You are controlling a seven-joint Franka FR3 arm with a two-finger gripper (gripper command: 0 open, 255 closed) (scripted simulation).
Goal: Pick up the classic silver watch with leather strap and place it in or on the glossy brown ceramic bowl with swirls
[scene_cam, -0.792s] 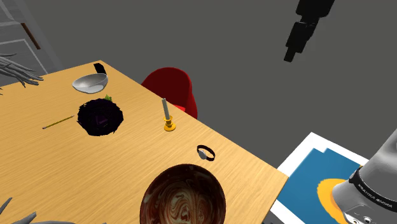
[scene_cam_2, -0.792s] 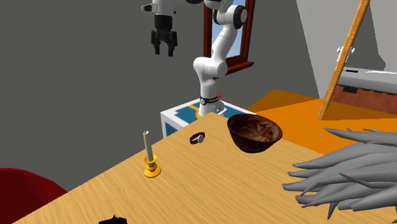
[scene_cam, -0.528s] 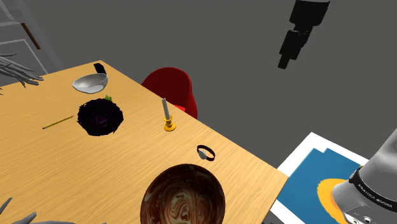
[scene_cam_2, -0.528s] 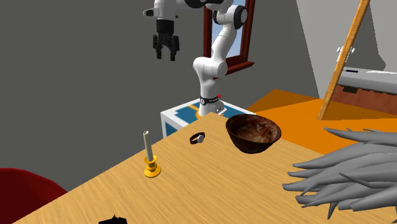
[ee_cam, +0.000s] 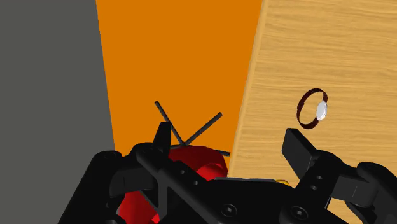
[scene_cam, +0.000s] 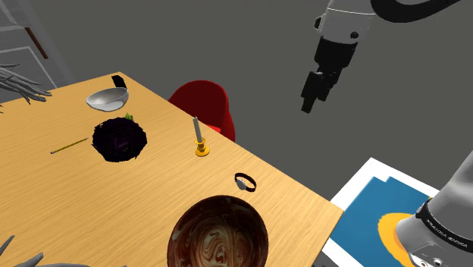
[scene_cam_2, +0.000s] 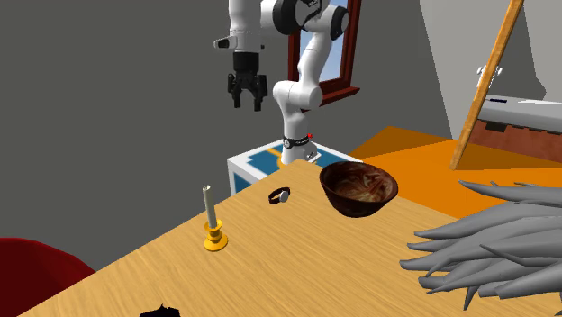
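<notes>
The tool [scene_cam: 306,105], fingers apart and empty, has come lower but hangs beyond the surface [scene_cam: 61,197] edge; the watch [scene_cam: 245,181] waits near that edge, beside the bowl [scene_cam: 220,227], so the grasp seems some way off

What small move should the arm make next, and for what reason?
Probably carry the open gripper across the table's edge toward the watch, lowering as it goes. The gripper hangs high, out beside the table rather than over it, and in the wrist view the watch lies off to one side of the gripper, not between its fingers.
</notes>
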